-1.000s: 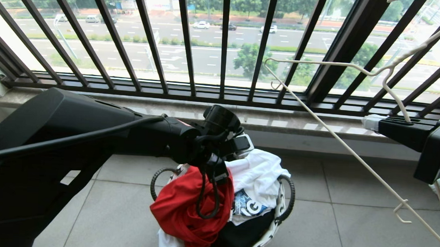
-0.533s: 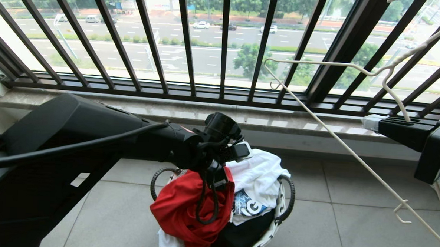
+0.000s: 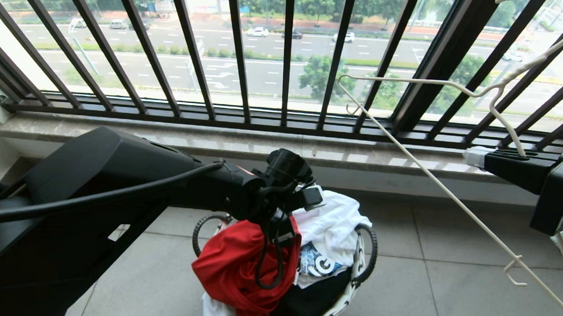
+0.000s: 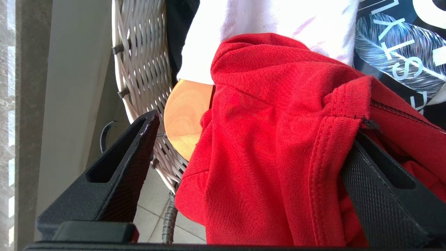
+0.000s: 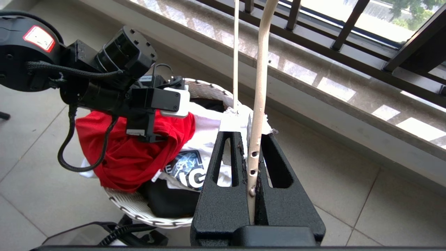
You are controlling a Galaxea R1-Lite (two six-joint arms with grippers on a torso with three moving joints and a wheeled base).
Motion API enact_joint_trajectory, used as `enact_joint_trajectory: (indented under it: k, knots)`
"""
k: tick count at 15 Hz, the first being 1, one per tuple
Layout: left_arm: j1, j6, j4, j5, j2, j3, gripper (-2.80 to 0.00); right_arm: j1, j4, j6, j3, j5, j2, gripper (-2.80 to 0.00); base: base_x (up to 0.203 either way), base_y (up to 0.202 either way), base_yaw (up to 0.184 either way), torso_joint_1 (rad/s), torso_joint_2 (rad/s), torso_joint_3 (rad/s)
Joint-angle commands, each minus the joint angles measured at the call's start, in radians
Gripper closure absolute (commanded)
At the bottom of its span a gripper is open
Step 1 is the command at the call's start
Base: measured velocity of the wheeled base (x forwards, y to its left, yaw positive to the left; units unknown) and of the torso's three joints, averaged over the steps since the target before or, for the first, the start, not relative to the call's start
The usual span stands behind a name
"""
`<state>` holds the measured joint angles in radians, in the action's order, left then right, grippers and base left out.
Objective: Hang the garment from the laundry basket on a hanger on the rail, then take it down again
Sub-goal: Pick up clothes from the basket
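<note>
Sideways, hanger slants from right gripper, hook up.

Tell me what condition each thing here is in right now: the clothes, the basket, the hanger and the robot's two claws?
Red T-shirt: crumpled, draped over the basket's edge.
Laundry basket: upright on the floor, heaped with clothes.
White T-shirt: bunched on top of the pile.
Wire hanger: bare, tilted, held off the rail.
Left gripper: open, fingers either side of the red cloth.
Right gripper: shut on the hanger.
</note>
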<state>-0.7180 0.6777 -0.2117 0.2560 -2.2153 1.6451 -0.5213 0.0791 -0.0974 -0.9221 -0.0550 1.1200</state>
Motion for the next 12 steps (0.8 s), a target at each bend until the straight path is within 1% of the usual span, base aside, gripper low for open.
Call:
enact_joint_trajectory:
  k: [1, 2, 8, 10, 12]
  knots:
    - [0.0, 0.003, -0.003, 0.002, -0.004, 0.001, -2.8, 0.0, 0.002, -0.001, -0.001, 0.0, 0.001, 0.0, 0.0, 0.0, 0.0, 0.0, 0.0, 0.0]
    - [0.0, 0.003, -0.003, 0.002, -0.003, 0.0, 0.0, 0.0, 0.001, -0.001, -0.001, 0.0, 0.0, 0.0, 0.0, 0.0, 0.0, 0.0, 0.0, 0.0]
    - [0.001, -0.001, -0.003, 0.0, 0.006, -0.002, 0.0, 0.0, 0.002, -0.001, -0.001, 0.0, -0.005, 0.0, 0.0, 0.0, 0.0, 0.0, 0.0, 0.0]
    - [0.006, -0.007, -0.005, -0.003, 0.059, -0.025, 0.0, 0.0, 0.001, -0.001, -0.001, 0.0, -0.005, 0.0, 0.0, 0.0, 0.0, 0.0, 0.0, 0.0]
    - [0.015, -0.038, -0.005, -0.005, 0.147, -0.058, 0.0, 0.0, 0.002, -0.002, -0.001, 0.0, -0.005, 0.0, 0.0, 0.0, 0.0, 0.0, 0.0, 0.0]
